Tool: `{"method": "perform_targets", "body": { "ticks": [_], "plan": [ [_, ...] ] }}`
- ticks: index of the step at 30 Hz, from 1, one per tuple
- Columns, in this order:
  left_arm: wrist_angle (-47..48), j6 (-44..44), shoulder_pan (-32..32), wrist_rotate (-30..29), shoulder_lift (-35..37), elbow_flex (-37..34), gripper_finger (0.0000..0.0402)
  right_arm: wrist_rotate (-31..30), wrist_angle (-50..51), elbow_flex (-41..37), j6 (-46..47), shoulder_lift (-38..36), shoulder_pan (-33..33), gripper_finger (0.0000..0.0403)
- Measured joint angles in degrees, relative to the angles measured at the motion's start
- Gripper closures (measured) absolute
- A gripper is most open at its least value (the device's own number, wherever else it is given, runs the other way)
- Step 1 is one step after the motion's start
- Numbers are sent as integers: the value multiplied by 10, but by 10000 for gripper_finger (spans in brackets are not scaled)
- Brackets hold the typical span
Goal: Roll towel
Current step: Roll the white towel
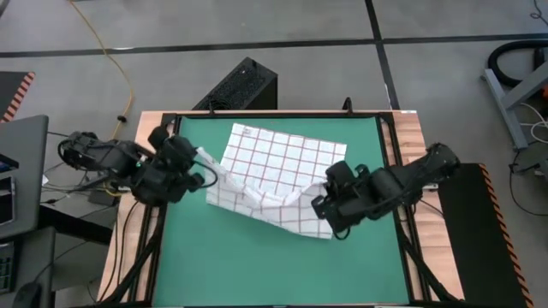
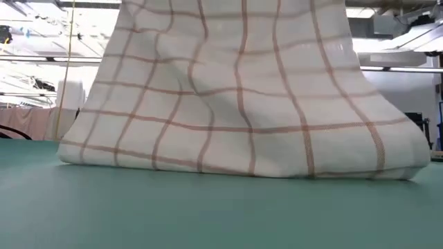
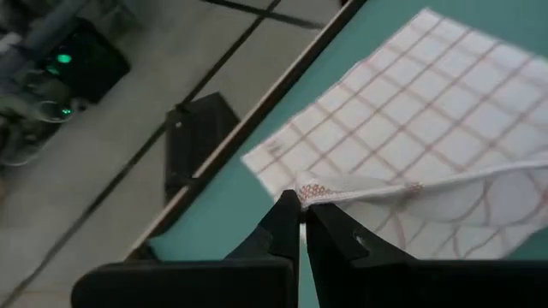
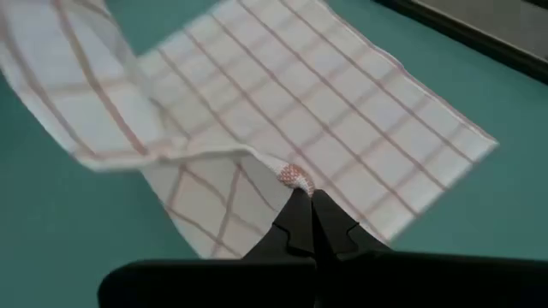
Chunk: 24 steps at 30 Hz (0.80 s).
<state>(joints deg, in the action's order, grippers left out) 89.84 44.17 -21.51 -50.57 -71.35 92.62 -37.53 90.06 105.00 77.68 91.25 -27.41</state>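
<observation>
Left gripper (image 3: 301,205) and right gripper (image 4: 310,198): fingers of each pinch a corner of the towel (image 1: 282,162), which sags between them onto the green mat (image 1: 257,257).

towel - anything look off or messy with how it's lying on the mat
The towel lies askew on the green mat, not flat: its near edge is lifted and sags between the left gripper and the right gripper, each shut on a corner. Nothing looks torn or spilled.

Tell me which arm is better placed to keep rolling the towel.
Neither alone: left gripper and right gripper are each shut on a lifted corner of the towel, so the fold probably needs both together.
</observation>
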Motion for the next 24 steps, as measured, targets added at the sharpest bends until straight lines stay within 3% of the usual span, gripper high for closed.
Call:
{"method": "perform_targets", "body": {
  "ticks": [8,13,24],
  "plan": [
    [-83,-113,88,39,5,-98,401,16,1,-113,27,-36,40,403],
    [-171,-207,130,61,4,-167,401,14,-1,-143,21,-40,79,403],
    [-301,-371,264,101,4,-246,401,16,0,-185,-49,-28,176,403]
  ]
}}
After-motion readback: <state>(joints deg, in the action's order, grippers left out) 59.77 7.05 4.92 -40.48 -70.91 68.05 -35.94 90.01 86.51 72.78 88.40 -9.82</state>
